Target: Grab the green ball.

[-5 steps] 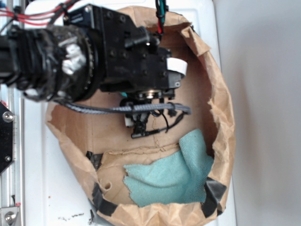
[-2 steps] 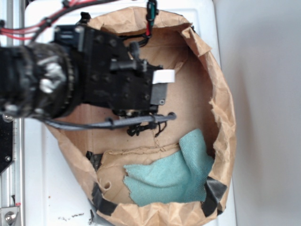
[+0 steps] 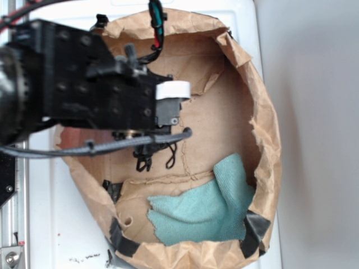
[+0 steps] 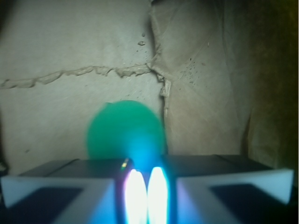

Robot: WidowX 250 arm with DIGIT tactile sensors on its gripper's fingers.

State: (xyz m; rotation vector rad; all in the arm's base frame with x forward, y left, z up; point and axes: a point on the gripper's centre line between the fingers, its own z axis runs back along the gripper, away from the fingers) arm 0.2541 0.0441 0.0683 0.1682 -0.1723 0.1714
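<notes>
Ball [image 4: 125, 130], green, sits just beyond end effector [image 4: 145, 196].

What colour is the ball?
Green; the ball shows best, though blurred, in the wrist view.

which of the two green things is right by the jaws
The green ball, round and blurred, sits just beyond the gripper in the wrist view. The teal cloth lies flat in the bag's near right part, apart from it.
</notes>
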